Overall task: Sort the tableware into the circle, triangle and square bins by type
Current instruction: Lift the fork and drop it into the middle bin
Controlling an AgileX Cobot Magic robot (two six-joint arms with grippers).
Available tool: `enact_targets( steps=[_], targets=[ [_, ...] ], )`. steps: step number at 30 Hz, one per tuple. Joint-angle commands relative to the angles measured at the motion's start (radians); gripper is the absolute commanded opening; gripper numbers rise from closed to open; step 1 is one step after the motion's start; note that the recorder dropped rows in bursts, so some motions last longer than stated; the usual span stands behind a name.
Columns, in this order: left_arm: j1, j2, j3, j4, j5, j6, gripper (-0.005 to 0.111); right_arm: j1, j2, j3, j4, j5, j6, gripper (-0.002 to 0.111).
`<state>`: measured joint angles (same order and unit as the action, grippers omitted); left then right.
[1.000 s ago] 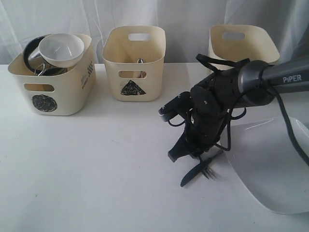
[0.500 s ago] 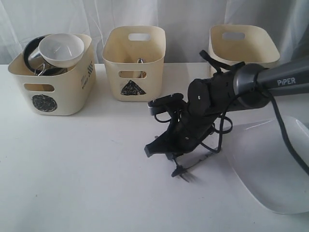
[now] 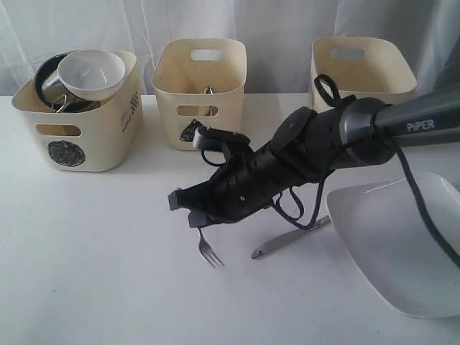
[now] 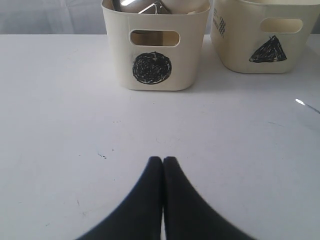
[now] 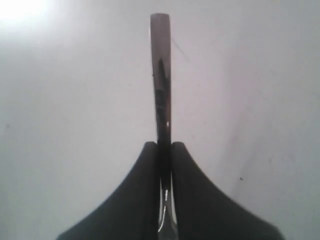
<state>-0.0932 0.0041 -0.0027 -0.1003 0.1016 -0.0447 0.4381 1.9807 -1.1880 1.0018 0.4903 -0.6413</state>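
Note:
My right gripper point(image 3: 188, 209) is shut on the steel fork point(image 3: 208, 249), which hangs tines down just above the table in front of the triangle bin point(image 3: 200, 93). The right wrist view shows the fork point(image 5: 160, 75) edge-on, pinched between the fingers of the right gripper point(image 5: 163, 146). The steel knife point(image 3: 289, 238) lies on the table under the right arm. The large white plate point(image 3: 402, 244) sits at the right. The white bowl point(image 3: 91, 72) tops steel ware in the circle bin point(image 3: 75, 129). My left gripper point(image 4: 163, 160) is shut on nothing, well above bare table. No chopsticks are in view.
The square bin point(image 3: 361, 66) stands at the back right. A steel handle point(image 3: 208, 91) shows inside the triangle bin. In the left wrist view the circle bin point(image 4: 155, 55) and the triangle bin point(image 4: 265, 47) stand ahead of my left gripper.
My right gripper has swung left and away from the plate, carrying the fork off the table toward the triangle bin. The knife now lies uncovered where the arm was.

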Motion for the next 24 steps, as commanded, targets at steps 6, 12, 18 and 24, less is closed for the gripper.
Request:
enact_targets(
  steps=[6, 12, 18, 24],
  targets=[
    [0.001, -0.004, 0.003, -0.002, -0.002, -0.002, 0.000, -0.055, -0.174, 0.002, 0.088, -0.069, -0.123, 0.000],
    [0.001, -0.004, 0.003, -0.002, -0.002, -0.002, 0.000, -0.179, -0.261, -0.029, 0.107, -0.157, -0.122, 0.000],
    [0.001, -0.004, 0.003, -0.002, -0.002, -0.002, 0.000, -0.249, -0.204, -0.214, 0.109, -0.153, -0.122, 0.000],
    [0.001, -0.004, 0.003, -0.002, -0.002, -0.002, 0.000, -0.249, -0.038, -0.468, 0.135, -0.142, -0.114, 0.000]
  ],
)
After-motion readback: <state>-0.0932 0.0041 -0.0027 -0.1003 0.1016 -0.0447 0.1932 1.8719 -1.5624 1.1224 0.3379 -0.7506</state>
